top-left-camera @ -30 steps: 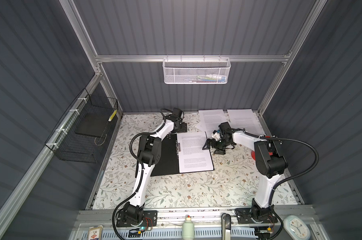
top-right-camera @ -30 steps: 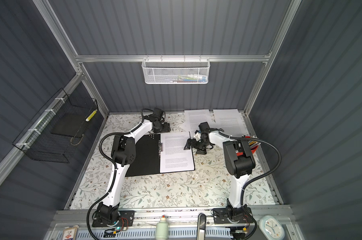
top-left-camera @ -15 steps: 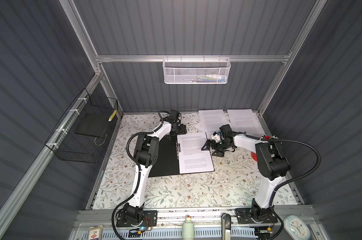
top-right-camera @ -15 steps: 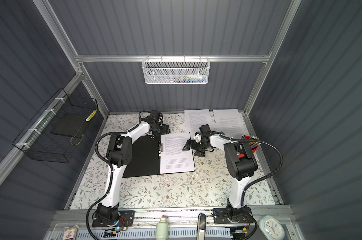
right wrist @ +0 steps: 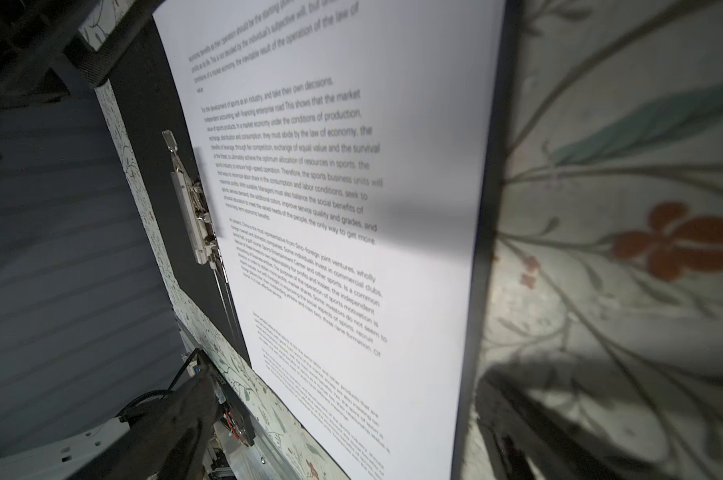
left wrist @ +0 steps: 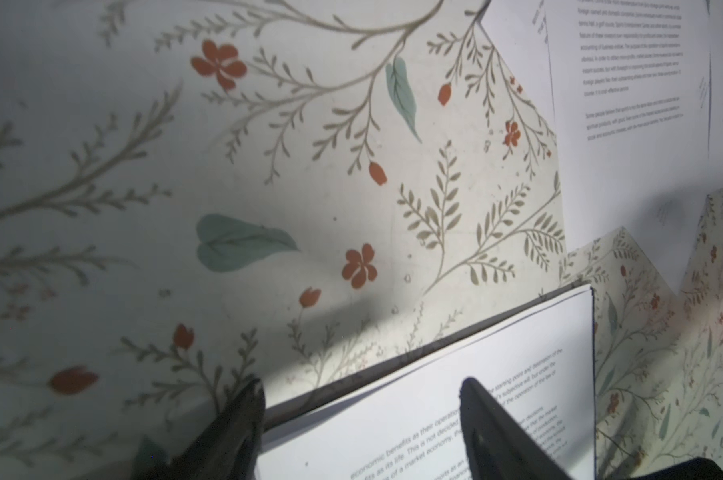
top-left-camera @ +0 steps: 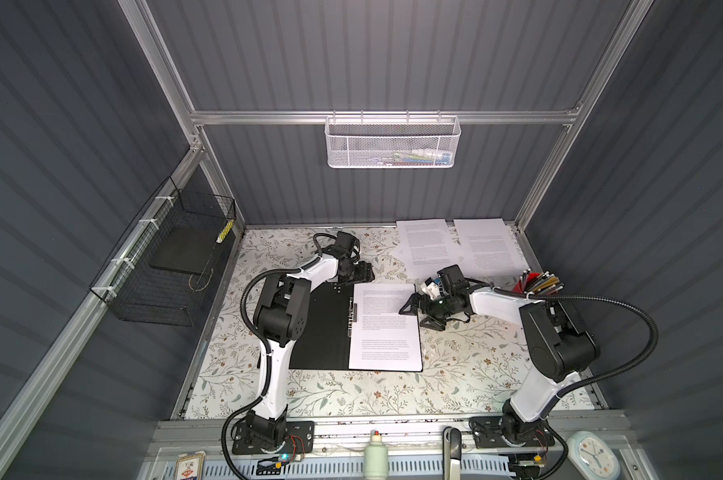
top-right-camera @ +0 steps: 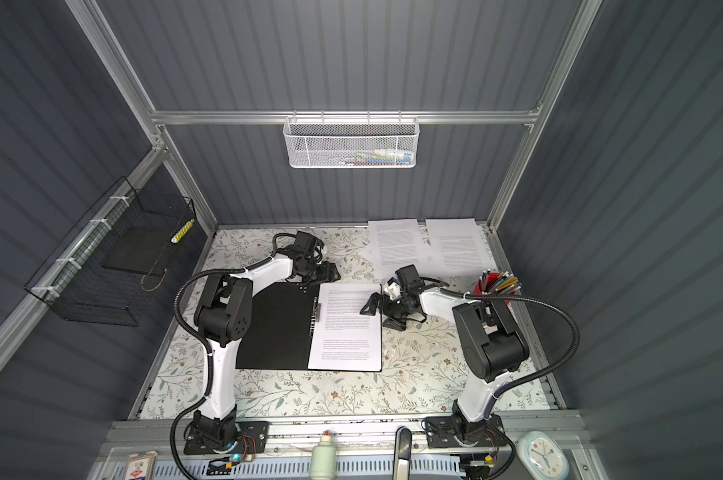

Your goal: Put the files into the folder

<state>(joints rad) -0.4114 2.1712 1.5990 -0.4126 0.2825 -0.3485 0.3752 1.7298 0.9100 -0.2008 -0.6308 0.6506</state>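
The folder (top-left-camera: 322, 328) (top-right-camera: 276, 328) lies open and flat on the floral table, black inside up, with its metal clip (right wrist: 195, 208) along the spine. One of the files (top-left-camera: 384, 332) (top-right-camera: 347, 332) (right wrist: 351, 187) lies on its right half. Two more files (top-left-camera: 428, 245) (top-left-camera: 490, 243) lie at the back right. My left gripper (top-left-camera: 366, 272) (top-right-camera: 330, 270) (left wrist: 362, 384) is open at the folder's far edge, one finger over the table and one over the sheet. My right gripper (top-left-camera: 414, 316) (top-right-camera: 376, 316) (right wrist: 345, 378) is open wide, low at the folder's right edge.
A red cup of pens (top-left-camera: 534, 284) stands at the right, close behind my right forearm. A white mesh basket (top-left-camera: 393, 143) hangs on the back wall and a black wire basket (top-left-camera: 177, 257) on the left wall. A bottle (top-left-camera: 375, 455) and a clock (top-left-camera: 592, 455) sit on the front rail.
My left gripper has come nearer together with the folder, still at its far edge. My right gripper has come nearer with the folder, still at its right edge, its elbow swinging outward. Both stayed open.
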